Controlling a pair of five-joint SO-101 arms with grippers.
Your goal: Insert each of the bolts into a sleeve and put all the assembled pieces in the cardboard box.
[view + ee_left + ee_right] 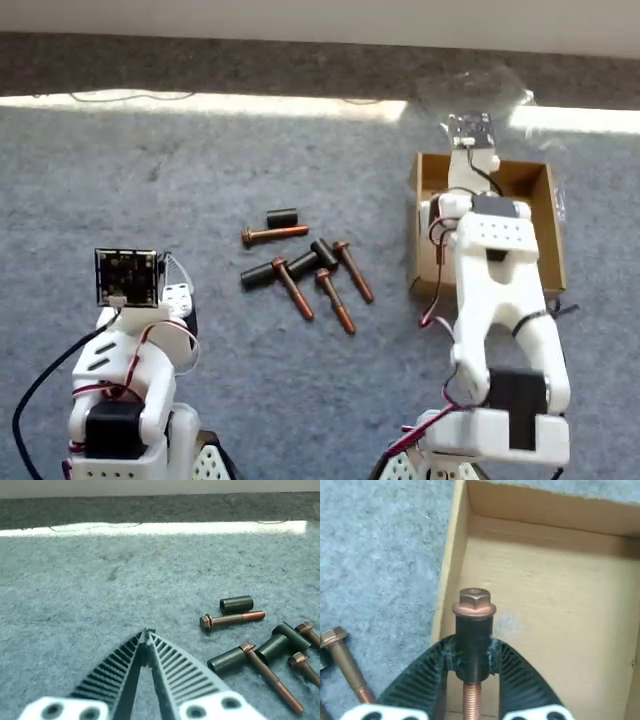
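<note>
Right wrist view: right claw [472, 647] grips sleeved bolt [474, 622] over cardboard box [560, 595]; left claw [146, 634] closed.

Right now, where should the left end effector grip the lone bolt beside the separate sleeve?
Probably mid-shank, from straight above, closing across its length: the bolt lies flat, shank bare, apart from the pile; the sleeve lies close alongside it.
</note>
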